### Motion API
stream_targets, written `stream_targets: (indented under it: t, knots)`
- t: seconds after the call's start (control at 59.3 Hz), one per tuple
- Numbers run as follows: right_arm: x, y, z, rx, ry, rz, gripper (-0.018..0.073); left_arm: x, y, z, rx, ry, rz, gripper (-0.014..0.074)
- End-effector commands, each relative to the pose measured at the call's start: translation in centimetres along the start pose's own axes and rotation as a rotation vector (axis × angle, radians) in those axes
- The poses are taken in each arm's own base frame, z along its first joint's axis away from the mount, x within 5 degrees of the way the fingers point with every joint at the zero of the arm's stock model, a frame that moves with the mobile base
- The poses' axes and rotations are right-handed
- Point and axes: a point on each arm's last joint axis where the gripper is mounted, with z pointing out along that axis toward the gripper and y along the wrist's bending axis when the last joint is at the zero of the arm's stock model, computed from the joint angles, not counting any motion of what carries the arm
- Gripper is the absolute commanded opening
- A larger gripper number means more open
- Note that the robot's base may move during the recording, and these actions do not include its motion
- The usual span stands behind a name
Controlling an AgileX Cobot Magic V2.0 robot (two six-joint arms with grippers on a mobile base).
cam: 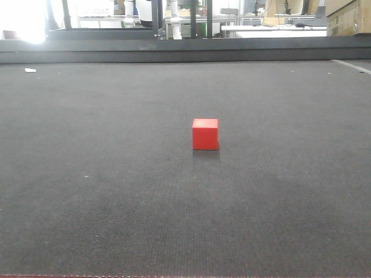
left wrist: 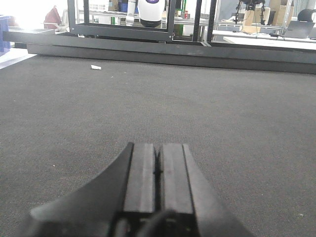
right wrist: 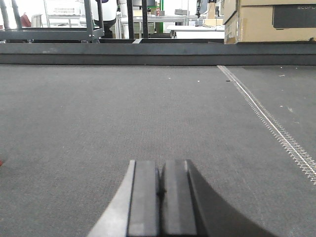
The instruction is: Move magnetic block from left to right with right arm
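Observation:
The magnetic block [cam: 205,134], a small plain red cube, stands alone on the dark grey mat near the middle of the front-facing view. No gripper shows in that view. In the left wrist view my left gripper [left wrist: 158,148] is shut, pads pressed together, with nothing between them and only mat ahead. My right gripper [right wrist: 160,165] is likewise shut and empty in the right wrist view. A sliver of red [right wrist: 1,162] at that view's left edge may be the block.
The mat [cam: 116,191] ends at a raised dark ledge [cam: 185,51] along the back. A small white scrap [cam: 30,70] lies far left. A pale seam strip [right wrist: 269,121] runs along the mat's right side. Cardboard boxes [right wrist: 269,19] and metal racks stand beyond the ledge.

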Motion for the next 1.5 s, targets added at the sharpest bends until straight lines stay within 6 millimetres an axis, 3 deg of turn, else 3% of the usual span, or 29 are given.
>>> stream_targets:
  t: [0.0, 1.063, 1.181, 1.366, 1.484]
  knots:
    - [-1.1, 0.0, -0.2, -0.003, -0.117, -0.010, 0.0057, -0.6, 0.0, -0.1, 0.002, -0.095, 0.001, -0.0116]
    - [-1.9, 0.0, -0.4, -0.003, -0.195, 0.019, 0.0057, -0.6, 0.0, -0.1, 0.002, -0.095, -0.004, -0.0116]
    - [-3.3, 0.1, -0.6, -0.010, -0.217, 0.056, 0.0057, -0.6, 0.0, -0.1, 0.002, -0.095, -0.004, -0.0116]
    - [-8.0, 0.6, -1.2, -0.023, -0.209, 0.047, 0.0064, -0.6, 0.0, -0.1, 0.002, -0.095, -0.004, -0.0116]
    - [-10.8, 0.8, -0.3, -0.023, -0.165, 0.047, 0.0199, -0.6, 0.0, -0.1, 0.002, -0.095, -0.004, -0.0116]
